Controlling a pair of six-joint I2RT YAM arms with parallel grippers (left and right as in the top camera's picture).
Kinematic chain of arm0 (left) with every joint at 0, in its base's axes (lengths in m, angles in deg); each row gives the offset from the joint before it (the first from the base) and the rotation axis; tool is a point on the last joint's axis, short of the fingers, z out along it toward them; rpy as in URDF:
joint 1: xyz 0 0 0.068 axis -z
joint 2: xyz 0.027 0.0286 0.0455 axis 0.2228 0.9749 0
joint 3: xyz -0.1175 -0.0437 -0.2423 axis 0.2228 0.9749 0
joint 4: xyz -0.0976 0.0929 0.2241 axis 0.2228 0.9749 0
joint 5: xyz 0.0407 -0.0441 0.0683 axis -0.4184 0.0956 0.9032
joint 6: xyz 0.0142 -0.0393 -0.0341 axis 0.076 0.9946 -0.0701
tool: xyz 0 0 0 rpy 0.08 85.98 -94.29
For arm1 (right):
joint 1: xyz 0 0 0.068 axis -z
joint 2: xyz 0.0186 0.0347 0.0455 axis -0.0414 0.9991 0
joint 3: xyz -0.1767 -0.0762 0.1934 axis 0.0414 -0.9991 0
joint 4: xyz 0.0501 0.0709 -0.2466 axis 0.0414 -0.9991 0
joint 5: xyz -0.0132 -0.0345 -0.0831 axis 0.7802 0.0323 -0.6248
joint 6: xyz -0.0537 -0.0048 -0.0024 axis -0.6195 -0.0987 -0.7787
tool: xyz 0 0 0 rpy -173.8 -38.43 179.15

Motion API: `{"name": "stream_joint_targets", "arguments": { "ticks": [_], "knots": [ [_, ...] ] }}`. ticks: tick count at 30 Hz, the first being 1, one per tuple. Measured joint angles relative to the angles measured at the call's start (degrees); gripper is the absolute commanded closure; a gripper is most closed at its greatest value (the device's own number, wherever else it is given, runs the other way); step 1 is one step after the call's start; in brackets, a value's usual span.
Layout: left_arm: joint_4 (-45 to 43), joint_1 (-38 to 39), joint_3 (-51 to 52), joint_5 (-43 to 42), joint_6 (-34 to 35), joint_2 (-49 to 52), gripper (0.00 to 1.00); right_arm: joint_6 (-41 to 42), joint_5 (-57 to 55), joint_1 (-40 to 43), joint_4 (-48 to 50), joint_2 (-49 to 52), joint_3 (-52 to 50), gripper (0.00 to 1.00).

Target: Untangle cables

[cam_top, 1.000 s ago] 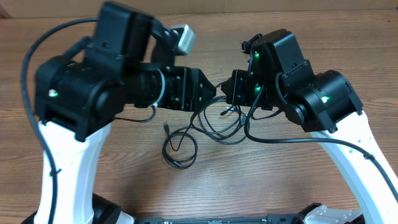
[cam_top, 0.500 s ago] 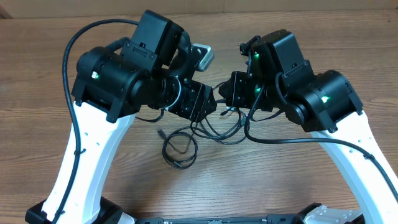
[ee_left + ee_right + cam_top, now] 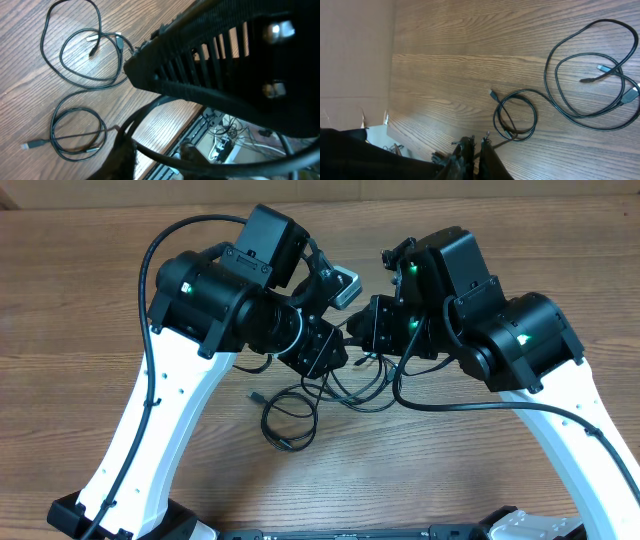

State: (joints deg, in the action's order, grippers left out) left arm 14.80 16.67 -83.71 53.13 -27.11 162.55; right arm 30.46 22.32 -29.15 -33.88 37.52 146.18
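Overhead: cables central on table, edges distant.

Both arms: white lower links, black rounded joint housings nearer the claw.
Left arm: green light on the housing well behind the left claw. Thick black cable loops off that housing. Silver-grey block just beside the claw.
Left wrist view: slotted black plate over the claw, with two silver screws.
Right arm: green lights on the housings behind the right claw.

overhead: looks down at a slant | left wrist: close, seemingly tilted, half blocked | right wrist: oblique | all share cables
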Motion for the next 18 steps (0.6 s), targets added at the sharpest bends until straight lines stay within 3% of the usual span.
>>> {"name": "stream_joint_targets", "arguments": {
  "ticks": [4, 18],
  "knots": [
    [-0.4, 0.0, 0.0, 0.0, 0.3, 0.0, 0.96, 0.0, -1.0, 0.0, -0.7, 0.0, 0.0, 0.86],
    [-0.4, 0.0, -4.0, 2.5, 2.4, 0.2, 0.96, 0.0, -1.7, 0.0, -1.3, 0.1, 0.0, 0.84]
  ]
}}
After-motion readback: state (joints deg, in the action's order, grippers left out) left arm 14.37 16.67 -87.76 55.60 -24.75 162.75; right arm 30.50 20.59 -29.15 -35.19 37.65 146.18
